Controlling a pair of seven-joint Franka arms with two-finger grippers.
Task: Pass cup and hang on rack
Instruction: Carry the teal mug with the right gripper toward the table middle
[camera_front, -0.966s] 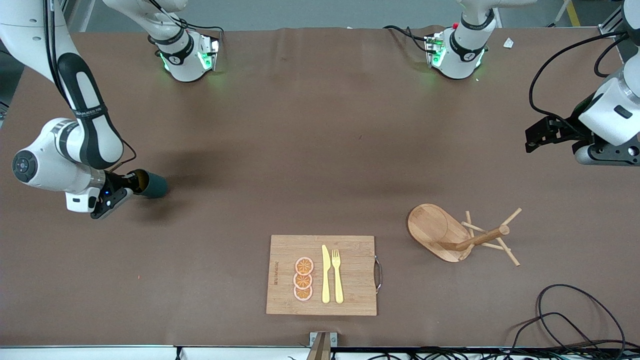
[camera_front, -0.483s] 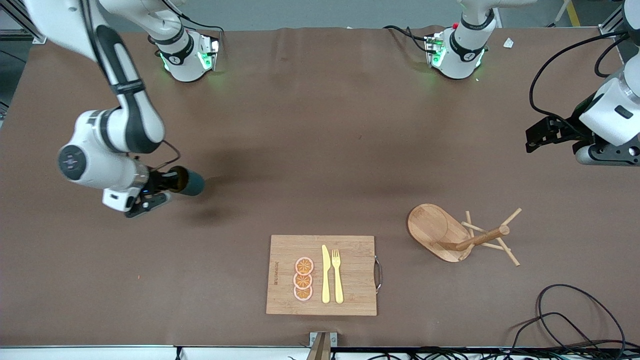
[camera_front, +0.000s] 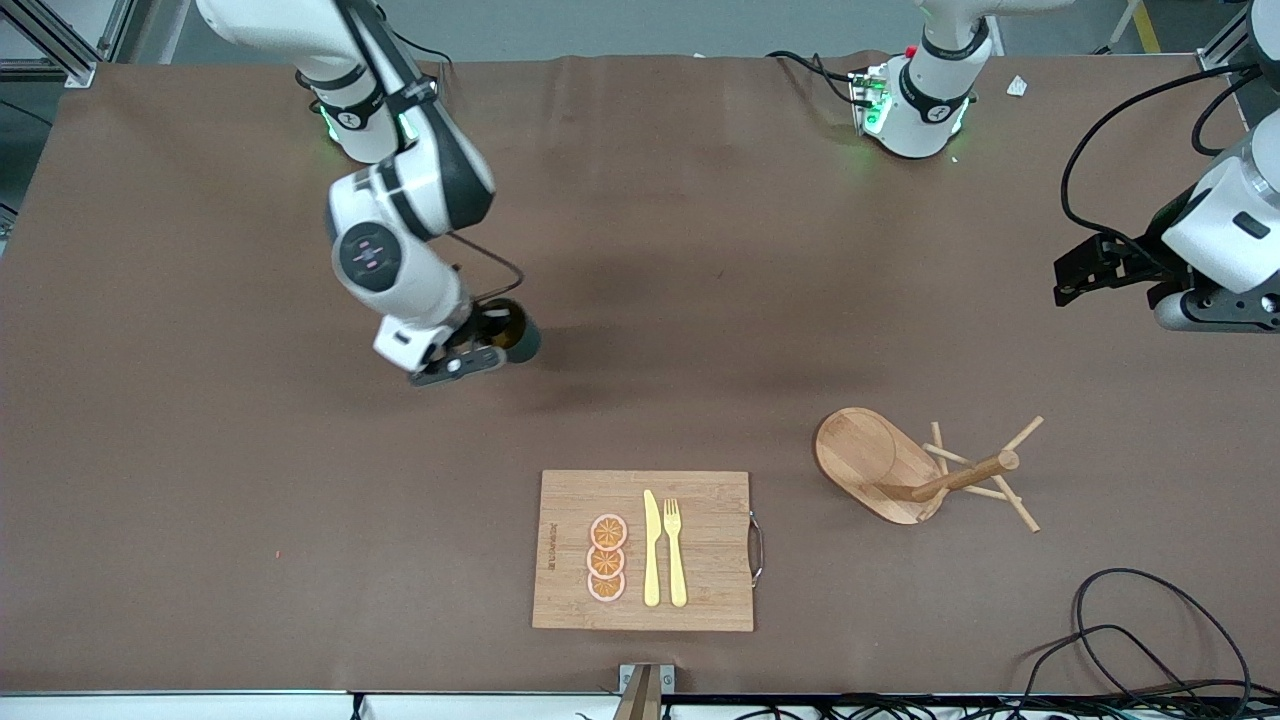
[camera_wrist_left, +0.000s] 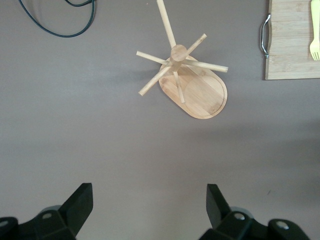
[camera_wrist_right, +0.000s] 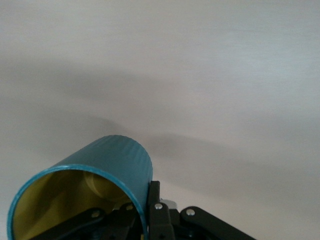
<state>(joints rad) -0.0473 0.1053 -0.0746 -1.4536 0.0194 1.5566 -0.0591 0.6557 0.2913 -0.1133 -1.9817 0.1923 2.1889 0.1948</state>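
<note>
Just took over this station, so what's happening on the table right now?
The right gripper is shut on the rim of the cup and carries it, tipped on its side, above the bare table toward the middle. The left gripper waits open in the air at its own end of the table, looking down on the rack, which stands empty. A cutting board with a knife, a fork and orange slices lies nearest the front camera.

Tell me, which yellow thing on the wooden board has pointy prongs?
The fork, on the cutting board. It lies beside the knife, toward the board's metal handle. The knife has one plain blade, no prongs.
</note>
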